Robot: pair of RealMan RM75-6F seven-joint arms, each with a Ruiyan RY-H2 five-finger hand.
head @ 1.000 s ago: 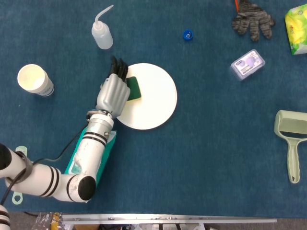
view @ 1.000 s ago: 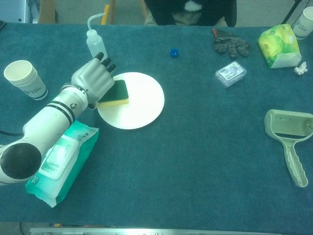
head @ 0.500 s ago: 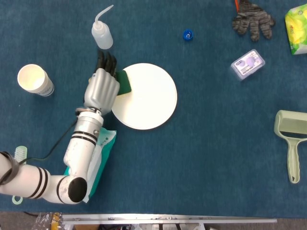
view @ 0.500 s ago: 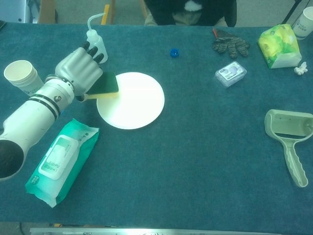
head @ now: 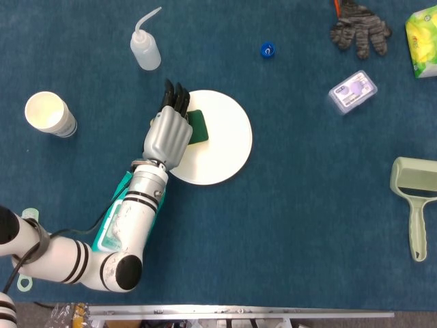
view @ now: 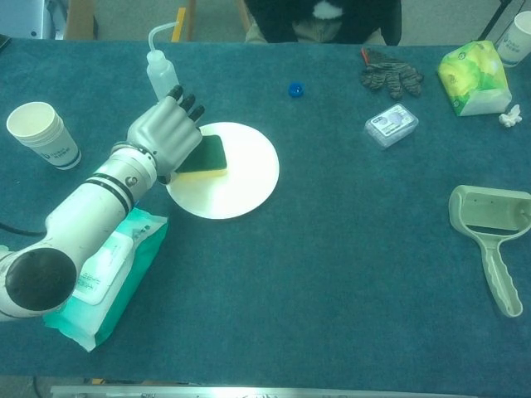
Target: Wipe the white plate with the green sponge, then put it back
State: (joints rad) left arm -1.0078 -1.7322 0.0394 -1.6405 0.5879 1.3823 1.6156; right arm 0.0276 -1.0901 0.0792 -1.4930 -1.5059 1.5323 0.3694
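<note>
The green sponge (view: 206, 155) (yellow underside) is being gripped by the left hand (view: 166, 134), its fingers clamped around it, and is being pressed onto the white plate (view: 236, 184) just beneath, on the bench (view: 332, 249).

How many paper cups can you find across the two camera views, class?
At least 3. A stack of paper cups stands at the table's left edge; another cup shows at the far right corner, chest view only. Others may lie outside the frame.

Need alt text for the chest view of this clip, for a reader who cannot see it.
The robot's left hand holds the green sponge on the left part of the white plate, on a blue table. A wipes pack lies under the forearm; a stack of paper cups and squeeze bottle stand nearby.
</note>
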